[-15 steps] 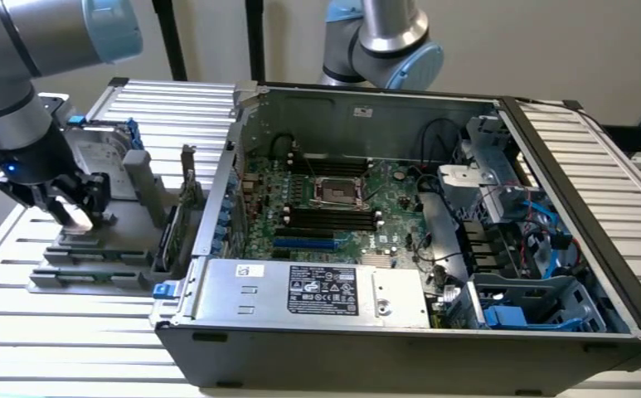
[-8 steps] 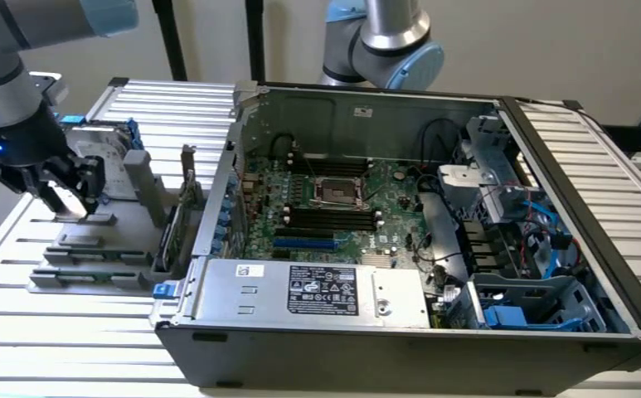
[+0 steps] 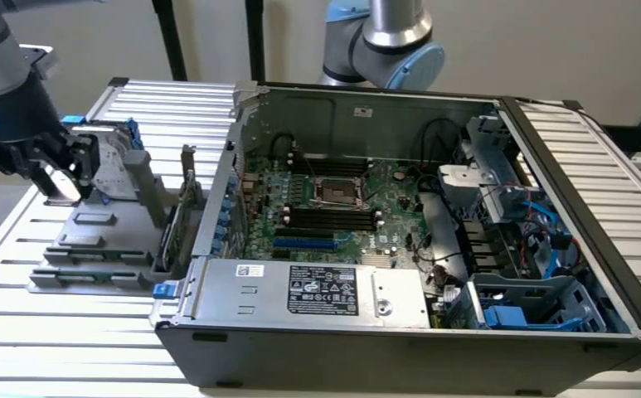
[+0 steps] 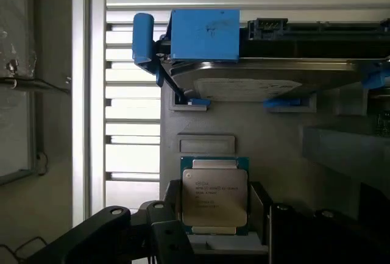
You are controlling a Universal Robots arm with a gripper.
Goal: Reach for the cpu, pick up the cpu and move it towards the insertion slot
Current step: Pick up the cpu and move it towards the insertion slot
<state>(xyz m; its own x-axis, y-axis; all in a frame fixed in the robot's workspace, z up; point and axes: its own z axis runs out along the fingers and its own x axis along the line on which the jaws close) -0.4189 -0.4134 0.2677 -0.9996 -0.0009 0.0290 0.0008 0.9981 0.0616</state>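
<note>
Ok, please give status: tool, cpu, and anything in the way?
Tool at the grey holder, outside the case; grasp unclear. Cpu at the tool, metal top showing. Insertion slot inside the case, not reached. Upright hard drive close beside.

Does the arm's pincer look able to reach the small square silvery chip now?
Probably yes: the pincer hangs right by the small square silvery cpu, with nothing between them.

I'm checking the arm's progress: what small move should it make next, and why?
Probably a short lift: the gripper seems shut on the cpu just above the gray holder, while the insertion slot lies beyond the case wall.
</note>
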